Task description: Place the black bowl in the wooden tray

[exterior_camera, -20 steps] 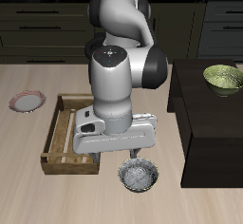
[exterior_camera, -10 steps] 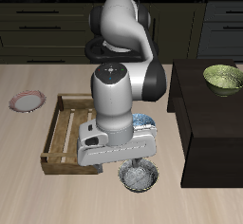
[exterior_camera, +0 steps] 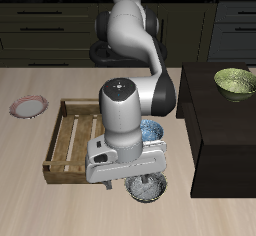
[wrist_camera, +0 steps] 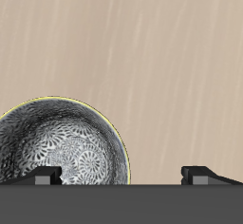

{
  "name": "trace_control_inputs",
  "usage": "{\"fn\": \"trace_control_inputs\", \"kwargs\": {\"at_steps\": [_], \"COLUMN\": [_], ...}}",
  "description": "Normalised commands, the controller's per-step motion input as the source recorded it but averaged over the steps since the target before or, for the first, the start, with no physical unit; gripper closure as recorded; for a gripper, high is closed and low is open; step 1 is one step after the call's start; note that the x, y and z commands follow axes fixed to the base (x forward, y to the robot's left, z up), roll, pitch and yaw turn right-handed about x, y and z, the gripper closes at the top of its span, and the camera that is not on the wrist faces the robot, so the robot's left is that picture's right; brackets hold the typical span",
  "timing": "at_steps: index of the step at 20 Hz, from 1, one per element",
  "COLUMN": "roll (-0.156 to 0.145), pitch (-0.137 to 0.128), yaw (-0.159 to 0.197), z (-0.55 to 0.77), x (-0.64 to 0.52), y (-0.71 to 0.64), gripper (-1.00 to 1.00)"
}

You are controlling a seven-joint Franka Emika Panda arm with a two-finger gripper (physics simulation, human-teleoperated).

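The black bowl (exterior_camera: pixel 147 187), dark outside and speckled grey-white inside, stands on the table near its front edge, beside the wooden tray (exterior_camera: pixel 72 140). My gripper (exterior_camera: pixel 127 182) hangs low right over the bowl and hides part of it. In the wrist view the bowl (wrist_camera: pixel 57 144) lies close below, and my gripper (wrist_camera: pixel 123 177) is open and empty. One fingertip (wrist_camera: pixel 43 177) is over the bowl's inside and the other is over bare table, so the jaws stand on either side of the rim. The slatted tray holds nothing that shows.
A blue patterned bowl (exterior_camera: pixel 153 130) sits just behind my hand, next to the tray. A green bowl (exterior_camera: pixel 236 81) rests on the dark raised cabinet (exterior_camera: pixel 222 130) on the table. A pink plate (exterior_camera: pixel 28 106) lies to the left of the tray.
My arm has come down and toward the table's front edge, bringing the gripper low over the black bowl. The bowls and tray have not moved.
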Motion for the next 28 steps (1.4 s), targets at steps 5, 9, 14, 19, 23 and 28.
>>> {"fn": "trace_control_inputs", "kwargs": {"at_steps": [5, 9, 14, 19, 23, 28], "roll": [0.011, -0.017, -0.001, 0.021, 0.018, 0.006], "pitch": [0.024, 0.041, 0.03, 0.005, -0.008, -0.019], "yaw": [0.005, 0.008, -0.001, -0.021, -0.016, -0.006], "z": [-0.17, -0.38, -0.24, -0.06, 0.03, 0.07], "x": [-0.04, -0.02, -0.08, -0.04, -0.03, 0.03], "y": [0.06, 0.06, -0.01, 0.06, 0.03, 0.0], "gripper": [-1.0, -1.0, 1.0, 1.0, 1.0, 1.0]}}
